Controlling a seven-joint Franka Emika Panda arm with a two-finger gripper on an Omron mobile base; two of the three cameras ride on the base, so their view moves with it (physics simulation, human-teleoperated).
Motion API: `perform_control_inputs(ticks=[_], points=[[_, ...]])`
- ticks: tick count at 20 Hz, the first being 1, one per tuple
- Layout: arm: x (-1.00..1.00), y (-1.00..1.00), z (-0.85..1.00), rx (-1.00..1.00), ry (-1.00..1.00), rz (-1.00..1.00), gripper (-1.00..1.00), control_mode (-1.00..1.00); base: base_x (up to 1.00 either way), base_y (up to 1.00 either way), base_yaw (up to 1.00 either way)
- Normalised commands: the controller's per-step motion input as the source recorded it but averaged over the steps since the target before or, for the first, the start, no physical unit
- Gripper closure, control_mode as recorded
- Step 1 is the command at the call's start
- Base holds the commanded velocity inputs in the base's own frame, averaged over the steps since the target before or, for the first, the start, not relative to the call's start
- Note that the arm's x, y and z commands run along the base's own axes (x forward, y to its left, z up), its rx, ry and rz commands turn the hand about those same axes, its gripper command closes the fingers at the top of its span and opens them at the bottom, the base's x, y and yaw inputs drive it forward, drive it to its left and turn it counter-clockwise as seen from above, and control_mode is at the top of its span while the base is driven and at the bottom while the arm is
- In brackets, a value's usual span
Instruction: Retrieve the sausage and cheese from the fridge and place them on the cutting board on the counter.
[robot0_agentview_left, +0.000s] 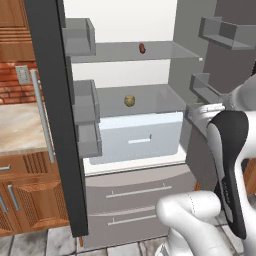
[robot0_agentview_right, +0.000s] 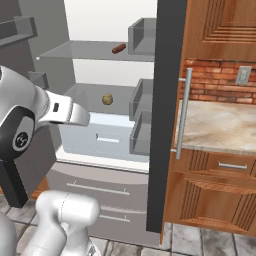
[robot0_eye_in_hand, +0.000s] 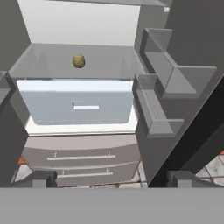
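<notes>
The fridge (robot0_agentview_left: 135, 210) stands with both doors swung wide. The sausage (robot0_agentview_left: 142, 48), a short reddish-brown cylinder, lies on the upper glass shelf; it also shows in the right base view (robot0_agentview_right: 119, 48). One shelf lower sits the cheese (robot0_agentview_left: 130, 101), a small round tan lump (robot0_agentview_right: 107, 99) (robot0_eye_in_hand: 78, 61) above the pale drawer. My gripper (robot0_eye_in_hand: 111, 179) is open and holds nothing. It hangs in front of the fridge, well short of the lower shelf. The cutting board is out of view. A stretch of the counter (robot0_agentview_left: 20, 125) (robot0_agentview_right: 220, 125) lies beside the fridge.
The open door's dark edge (robot0_agentview_left: 52, 110) with its bar handle (robot0_agentview_left: 42, 115) stands between fridge and counter. Grey door bins (robot0_eye_in_hand: 166, 78) jut out close to my hand's right. A pale crisper drawer (robot0_eye_in_hand: 78, 103) and two freezer drawers (robot0_agentview_left: 137, 200) lie below.
</notes>
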Motion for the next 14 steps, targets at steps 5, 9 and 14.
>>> perform_control_inputs(ticks=[5, 9, 14], points=[[0.08, -0.01, 0.0, 0.0, 0.0, 0.0, -1.0, 1.0, 0.17, 0.0, 0.0], [0.0, 0.0, 0.0, 0.0, 0.0, 0.0, -1.0, 1.0, 0.38, 0.13, 0.03], [0.0, 0.0, 0.0, 0.0, 0.0, 0.0, -1.0, 1.0, 0.43, 0.06, 0.02]])
